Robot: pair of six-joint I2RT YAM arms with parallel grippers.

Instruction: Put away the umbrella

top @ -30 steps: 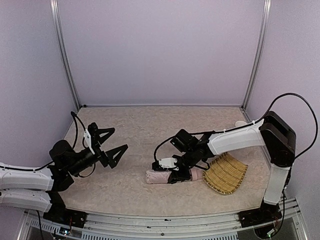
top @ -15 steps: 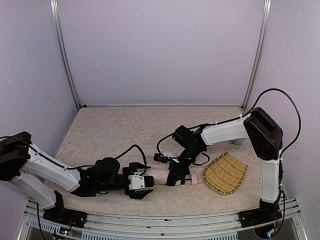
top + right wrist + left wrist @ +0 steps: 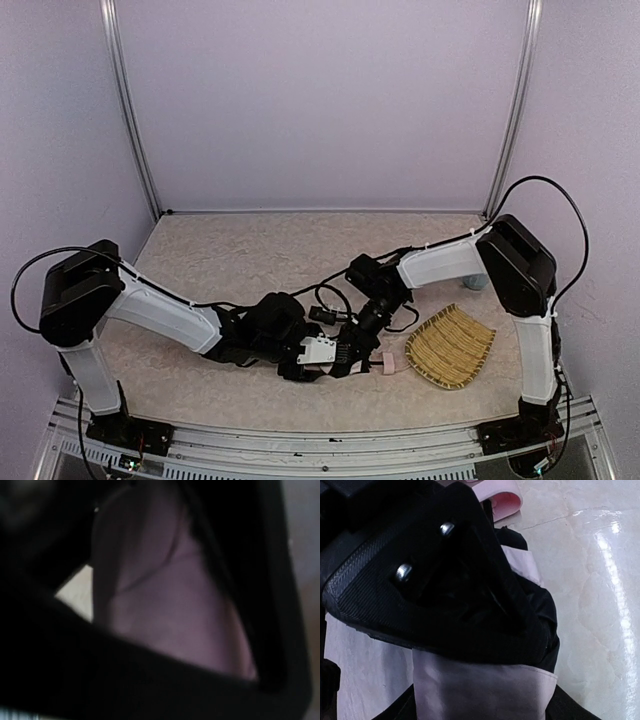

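Note:
The folded umbrella [image 3: 386,362] lies near the table's front, mostly covered by both grippers; only its small pink handle shows clearly from above. My right gripper [image 3: 354,348] is shut on its middle, and the right wrist view is filled with pale pink fabric [image 3: 170,615] between dark fingers. My left gripper [image 3: 330,360] reaches in from the left, open, its jaws on either side of the bundle. In the left wrist view the pink fabric [image 3: 480,690] fills the gap, the right gripper's black finger [image 3: 435,580] lies across it, and the handle [image 3: 500,495] sits beyond.
A woven straw tray [image 3: 455,348] lies just right of the handle, tilted toward the right arm. A small pale object [image 3: 477,283] sits behind the right arm near the wall. Black cables trail from both arms over the table.
My left arm has swung in from the far left to the umbrella, and its jaws have narrowed around the fabric. The right gripper has kept its hold, shifting slightly.

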